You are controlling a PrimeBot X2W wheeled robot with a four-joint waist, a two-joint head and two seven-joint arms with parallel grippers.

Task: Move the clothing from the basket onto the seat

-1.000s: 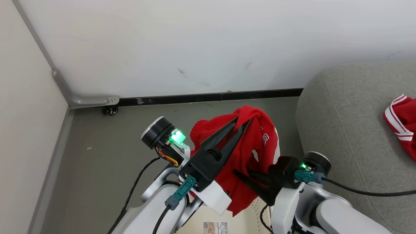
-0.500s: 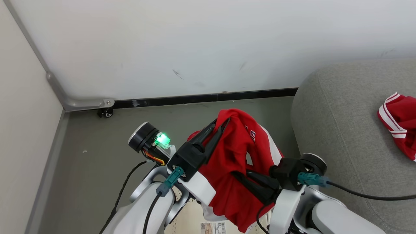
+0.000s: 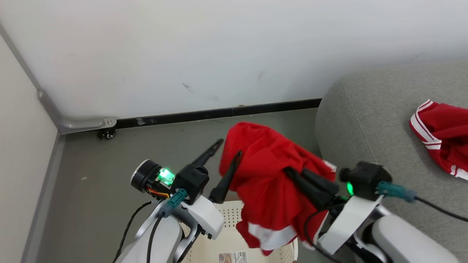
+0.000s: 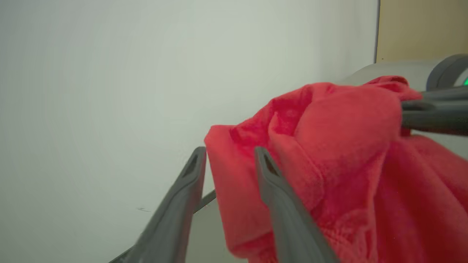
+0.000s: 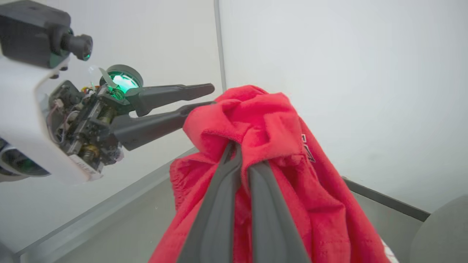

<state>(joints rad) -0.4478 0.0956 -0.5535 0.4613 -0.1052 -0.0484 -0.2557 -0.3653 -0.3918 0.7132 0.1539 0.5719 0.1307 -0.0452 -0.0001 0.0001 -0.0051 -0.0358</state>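
The right hand [image 3: 287,170] is clamped on a bunched red garment [image 3: 267,175], holding it in the air above the basket [image 3: 230,219] and just beside the sofa [image 3: 365,120]. The left hand [image 3: 228,149] has its fingers apart, one touching the cloth's edge. A second red garment [image 3: 438,131] with white stripes lies on the sofa.

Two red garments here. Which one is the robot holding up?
The red garment hanging above the basket, pinched by the right gripper, its jaws shut. The other garment, with white stripe trim, lies loose on the grey sofa.
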